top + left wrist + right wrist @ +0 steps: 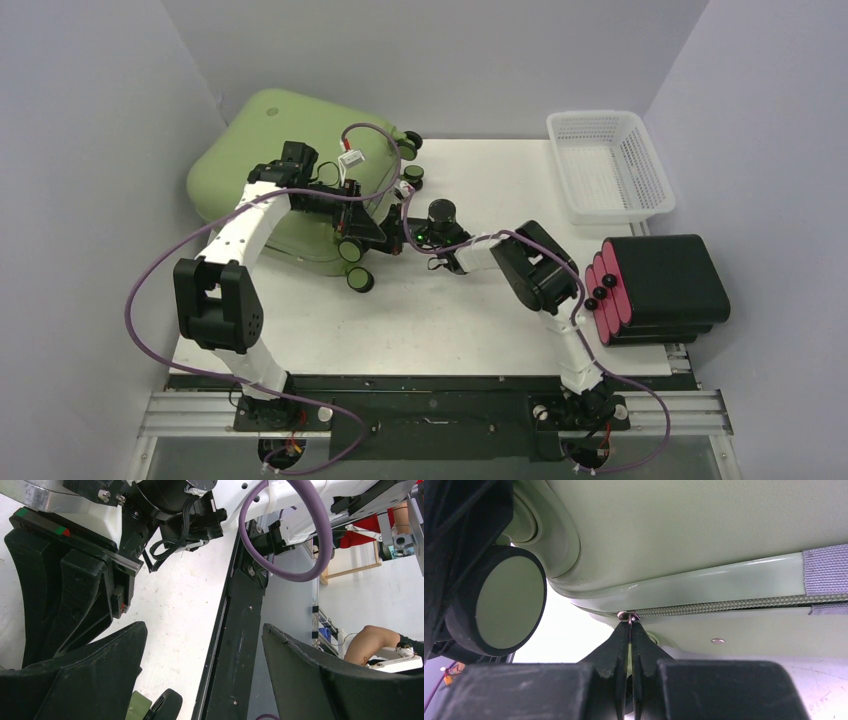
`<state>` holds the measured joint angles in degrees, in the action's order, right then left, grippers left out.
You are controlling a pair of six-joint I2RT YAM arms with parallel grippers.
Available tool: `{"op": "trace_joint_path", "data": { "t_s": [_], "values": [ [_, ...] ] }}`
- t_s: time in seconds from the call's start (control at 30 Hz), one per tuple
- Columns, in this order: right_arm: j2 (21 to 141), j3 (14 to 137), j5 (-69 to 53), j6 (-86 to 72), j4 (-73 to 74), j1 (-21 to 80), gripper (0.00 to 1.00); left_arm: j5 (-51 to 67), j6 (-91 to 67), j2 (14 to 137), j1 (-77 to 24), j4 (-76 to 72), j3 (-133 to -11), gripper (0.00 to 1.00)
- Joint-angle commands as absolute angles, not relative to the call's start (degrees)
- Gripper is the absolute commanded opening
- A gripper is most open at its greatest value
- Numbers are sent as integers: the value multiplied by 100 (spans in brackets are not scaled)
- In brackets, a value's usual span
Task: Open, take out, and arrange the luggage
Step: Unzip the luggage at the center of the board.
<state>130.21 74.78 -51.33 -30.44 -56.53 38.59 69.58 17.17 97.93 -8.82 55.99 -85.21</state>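
The luggage (270, 140), a light olive-green hard-shell suitcase, lies at the back left of the table, its black wheels (357, 278) facing the middle. In the right wrist view its shell (704, 525) fills the top, with the zipper (734, 602) running across and one wheel (504, 605) at the left. My right gripper (630, 625) is shut on the small metal zipper pull (629, 616); in the top view it (408, 240) sits at the suitcase's wheel end. My left gripper (202, 627) is open and empty, just over that same end (362, 235); a wheel (165, 705) shows below it.
A smaller black case with a pink-red side (660, 285) lies at the right edge of the table. A white mesh basket (608, 165) stands at the back right. Grey walls close in on the left, back and right.
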Motion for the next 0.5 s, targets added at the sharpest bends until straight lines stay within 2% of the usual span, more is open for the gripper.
{"op": "trace_joint_path", "data": {
  "t_s": [0.0, 0.07, 0.23, 0.47],
  "values": [
    [12690, 7378, -5194, -2739, -5929, 3788, 0, 6554, 1745, 9865, -667, 5881, -8416, 84],
    [12486, 7263, -5066, -2292, -5463, 3780, 0, 6514, 1727, 9865, -672, 5853, -8400, 84],
    [11791, 7378, -3812, -410, -2700, 3792, 0, 6344, 1709, 9802, -704, 5760, -8270, 84],
    [11916, 7977, -3241, -613, -1580, 3572, 0, 6139, 1688, 9661, -859, 5662, -8048, 83]
  ]
}}
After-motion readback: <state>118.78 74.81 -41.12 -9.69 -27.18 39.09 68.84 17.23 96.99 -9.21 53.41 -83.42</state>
